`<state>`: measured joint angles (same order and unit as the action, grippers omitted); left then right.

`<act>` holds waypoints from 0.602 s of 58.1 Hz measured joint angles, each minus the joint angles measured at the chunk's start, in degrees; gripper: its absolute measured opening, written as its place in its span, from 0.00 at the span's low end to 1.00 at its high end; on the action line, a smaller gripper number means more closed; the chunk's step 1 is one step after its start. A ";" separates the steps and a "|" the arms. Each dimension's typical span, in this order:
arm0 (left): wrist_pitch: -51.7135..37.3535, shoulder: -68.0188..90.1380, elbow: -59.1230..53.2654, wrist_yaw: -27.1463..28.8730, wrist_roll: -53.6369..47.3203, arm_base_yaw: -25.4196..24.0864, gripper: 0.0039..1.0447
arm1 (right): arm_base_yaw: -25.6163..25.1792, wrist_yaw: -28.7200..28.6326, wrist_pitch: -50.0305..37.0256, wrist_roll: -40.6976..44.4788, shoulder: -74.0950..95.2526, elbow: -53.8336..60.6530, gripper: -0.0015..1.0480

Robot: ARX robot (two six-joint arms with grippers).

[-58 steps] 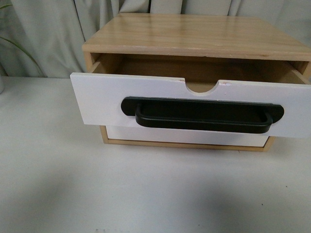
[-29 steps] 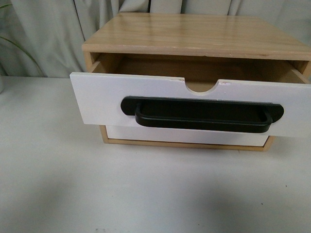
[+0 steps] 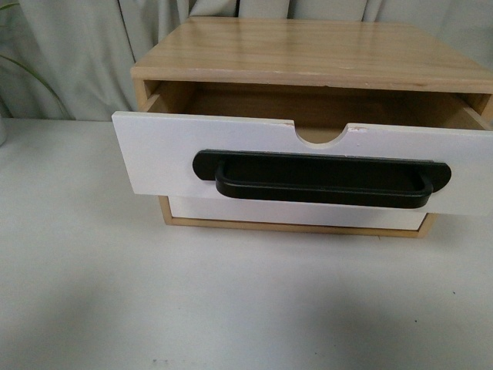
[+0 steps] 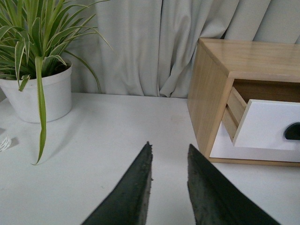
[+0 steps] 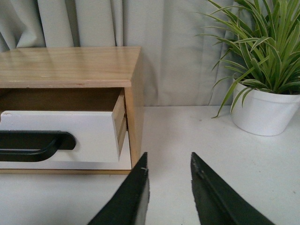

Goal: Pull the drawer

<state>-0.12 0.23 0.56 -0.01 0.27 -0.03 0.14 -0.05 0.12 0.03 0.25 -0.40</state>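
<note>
The drawer (image 3: pixel 162 154) with its white front, half-round notch and long black bar handle (image 3: pixel 322 189) stands pulled out of the light wood cabinet (image 3: pixel 308 54) in the front view. Neither arm shows there. My left gripper (image 4: pixel 168 150) hovers open over the white table, left of the cabinet and apart from the drawer (image 4: pixel 267 126). On the cabinet's other side my right gripper (image 5: pixel 168 159) is open too, holding nothing, with the drawer (image 5: pixel 61 136) and its handle (image 5: pixel 35 145) off to its side.
Below the pulled drawer sits a plain white drawer front (image 3: pixel 293 214) without a handle. Potted spider plants in white pots stand at each side of the table (image 4: pixel 42 93) (image 5: pixel 265 112). Grey curtains (image 3: pixel 77 54) hang behind. A white table (image 3: pixel 154 293) lies in front.
The view has shifted very slightly; the drawer front sits a touch higher and to the right in the picture. The drawer stays pulled out.
</note>
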 joint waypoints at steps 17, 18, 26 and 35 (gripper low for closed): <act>0.00 0.00 0.00 0.00 0.00 0.00 0.75 | 0.00 0.00 0.00 0.00 0.00 0.00 0.75; 0.00 0.00 0.00 0.00 0.00 0.00 0.78 | 0.00 0.00 0.00 0.00 0.00 0.00 0.78; 0.00 0.00 0.00 0.00 -0.07 0.00 0.95 | 0.00 0.00 0.00 -0.04 0.00 0.00 0.91; 0.00 0.00 0.00 0.00 -0.07 0.00 0.94 | 0.00 0.00 0.00 -0.04 0.00 0.00 0.91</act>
<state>-0.12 0.23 0.56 -0.01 0.21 -0.03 0.14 -0.05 0.12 -0.01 0.25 -0.40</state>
